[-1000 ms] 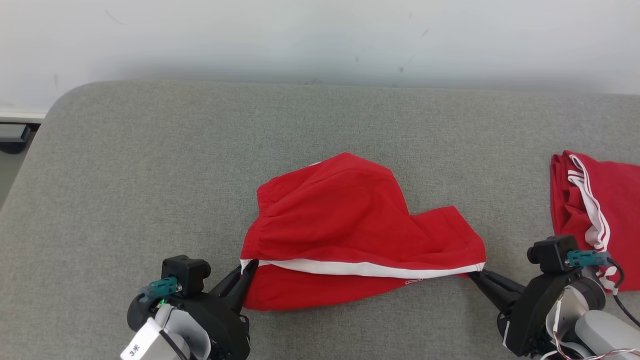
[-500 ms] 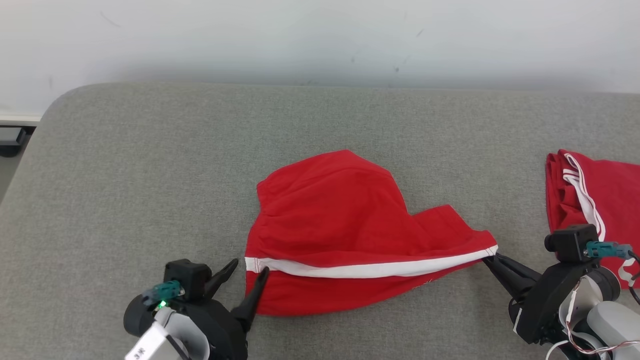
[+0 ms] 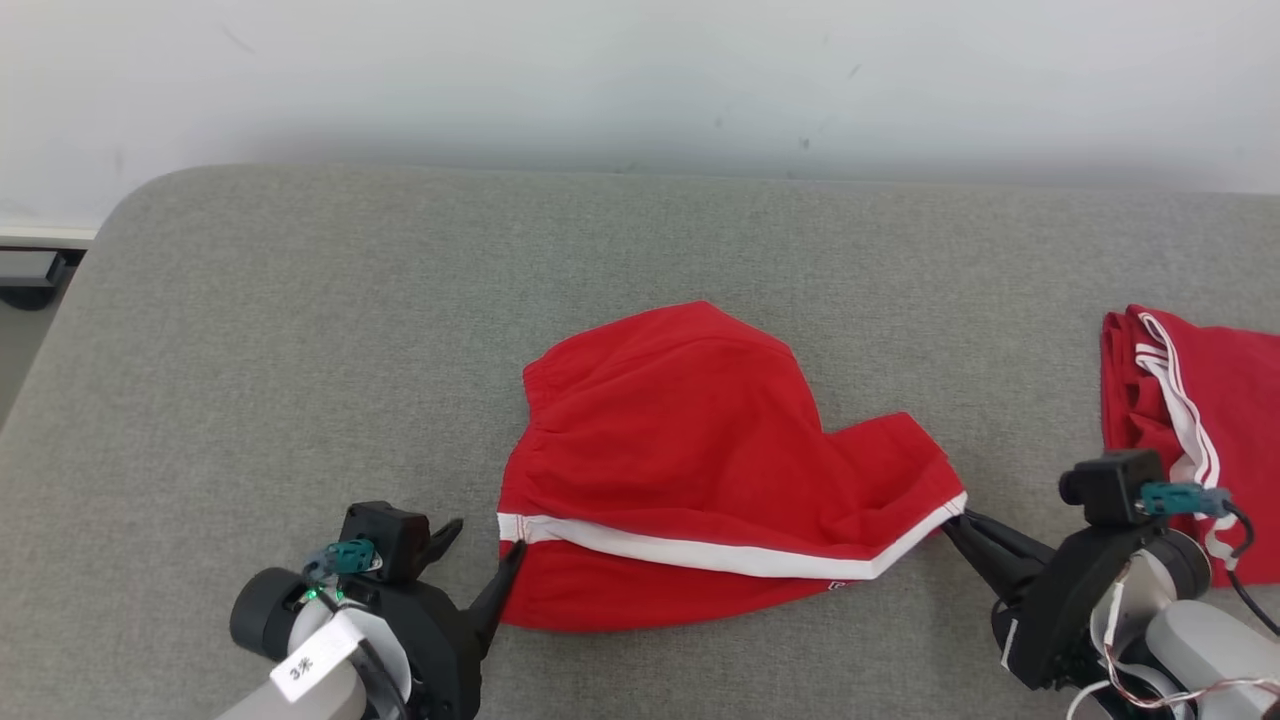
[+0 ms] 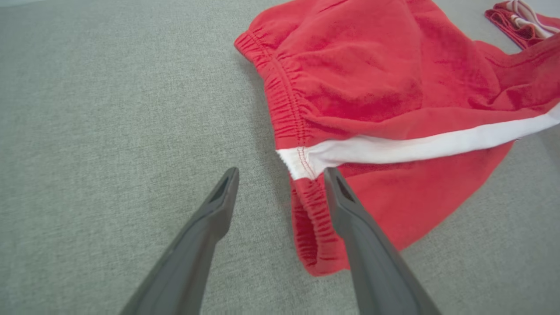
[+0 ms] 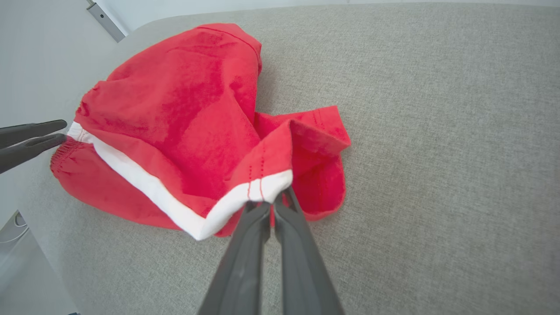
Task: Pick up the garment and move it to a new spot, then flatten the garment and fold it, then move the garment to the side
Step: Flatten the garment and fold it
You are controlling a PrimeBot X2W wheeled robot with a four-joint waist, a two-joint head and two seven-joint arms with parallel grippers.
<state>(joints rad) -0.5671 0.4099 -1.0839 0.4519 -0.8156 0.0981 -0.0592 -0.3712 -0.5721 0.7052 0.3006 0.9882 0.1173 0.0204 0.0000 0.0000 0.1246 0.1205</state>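
The red cotton shorts with a white side stripe (image 3: pixel 700 460) lie bunched at the middle of the grey fabric-covered table (image 3: pixel 300 340), towards its near edge. A second red garment with white stripes (image 3: pixel 1225 400) lies well apart on the right. The right gripper (image 3: pixel 952 520) is pinched tight on the hem corner (image 5: pixel 267 183) where the stripe ends, and that corner seems raised a little off the table. The left gripper (image 3: pixel 487 538) stands wide open at the left end of the shorts, gripping nothing. The elastic waistband (image 4: pixel 284 100) and the stripe's end sit just past its fingertips, and the cloth brushes its right finger. The work in hand looks like flattening, and it is far from finished: one leg is tucked under, the upper layer humps and creases, and the hem by the right gripper is curled over. To do it well, the left gripper should probably take a fresh hold on the waistband at the stripe, catching both layers. The two arms can then draw apart, low and level, so the stripe runs straight and the creases pull out. Too high a lift risks dragging the tucked leg into a worse bunch, and a one-layer pinch would leave the lower cloth rumpled.
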